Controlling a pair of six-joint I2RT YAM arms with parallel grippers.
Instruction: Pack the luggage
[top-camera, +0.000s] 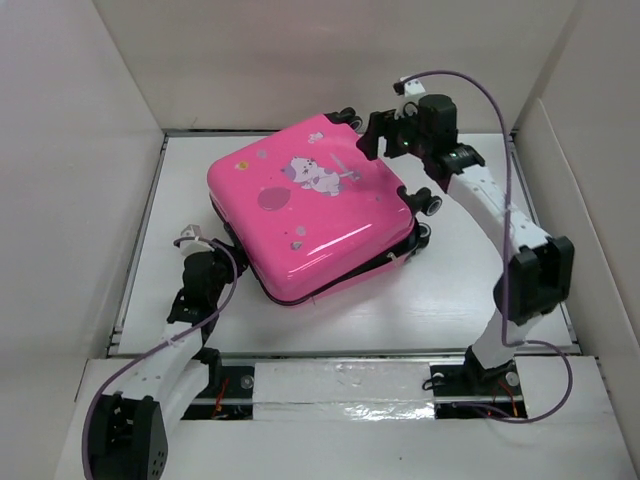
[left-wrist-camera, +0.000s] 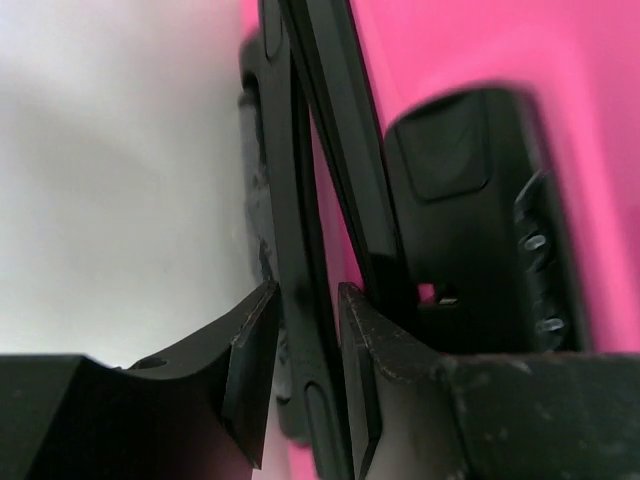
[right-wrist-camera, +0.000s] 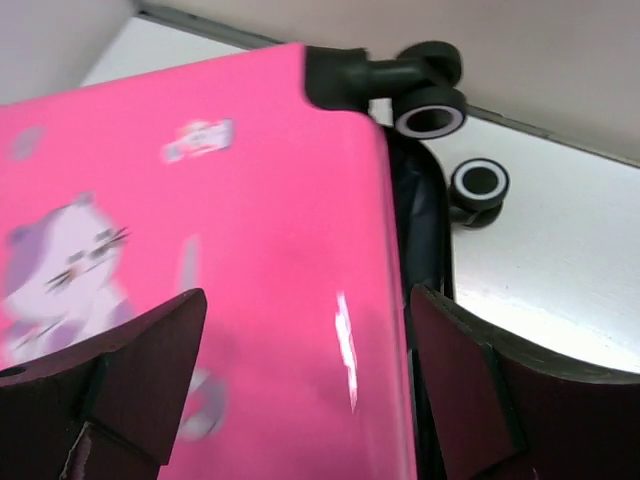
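The luggage (top-camera: 310, 205) is a hot-pink hard-shell suitcase with a white cartoon print, lying flat mid-table. Its lid is down, with a thin dark gap along the near-right side. My left gripper (top-camera: 213, 262) is at its near-left edge. In the left wrist view the left gripper (left-wrist-camera: 305, 375) has its jaws closed narrowly on the black rim strip (left-wrist-camera: 300, 250) of the pink shell (left-wrist-camera: 450, 50). My right gripper (top-camera: 375, 135) is open over the far-right corner. In the right wrist view the right gripper (right-wrist-camera: 305, 370) hangs above the lid (right-wrist-camera: 250, 200), its jaws straddling the lid's right edge.
Black wheels (right-wrist-camera: 430, 110) stick out at the suitcase's far and right corners (top-camera: 432, 203). White walls (top-camera: 80, 180) enclose the table on the left, back and right. A silver taped strip (top-camera: 340, 380) runs along the near edge by the arm bases.
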